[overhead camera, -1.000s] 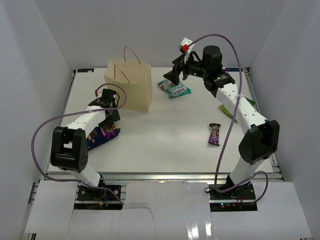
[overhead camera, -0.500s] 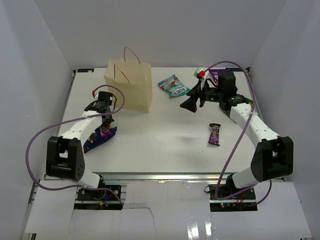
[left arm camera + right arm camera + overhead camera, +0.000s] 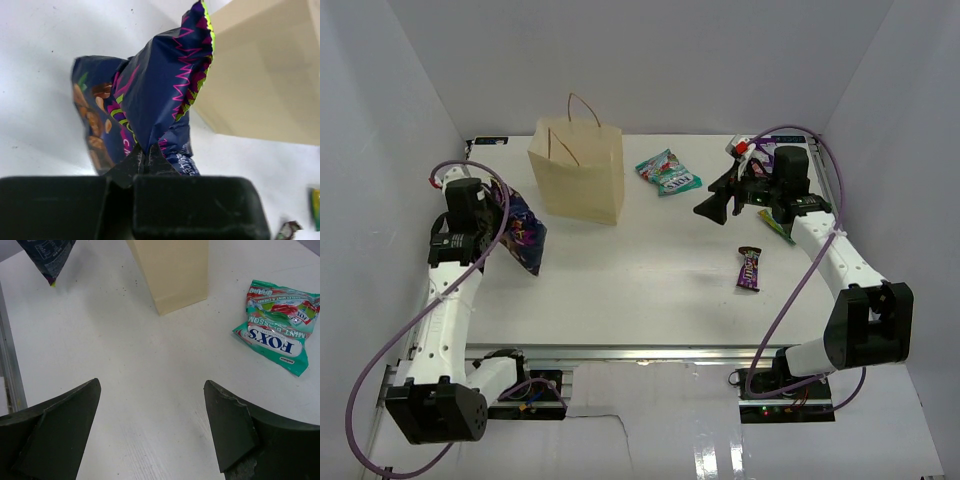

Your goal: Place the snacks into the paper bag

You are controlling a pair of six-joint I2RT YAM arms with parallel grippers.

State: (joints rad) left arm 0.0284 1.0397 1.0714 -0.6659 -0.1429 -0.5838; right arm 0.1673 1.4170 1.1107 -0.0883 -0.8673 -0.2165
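Left wrist: shows left claw clamped shut on dark blue chip bag, near tan paper bag. Right wrist: shows right claw spread wide, empty, over white tabletop, Fox's mint pouch ahead. Top external: shows purple candy bar lying well apart from paper bag.

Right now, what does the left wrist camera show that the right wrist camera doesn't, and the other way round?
Only left wrist: the left pincer shut on an edge of the chip bag, with the bag's nut print visible. Only right wrist: the right pincer open and empty, and the teal mint pouch lying on the table. Both: the chip bag, the paper bag and the table.
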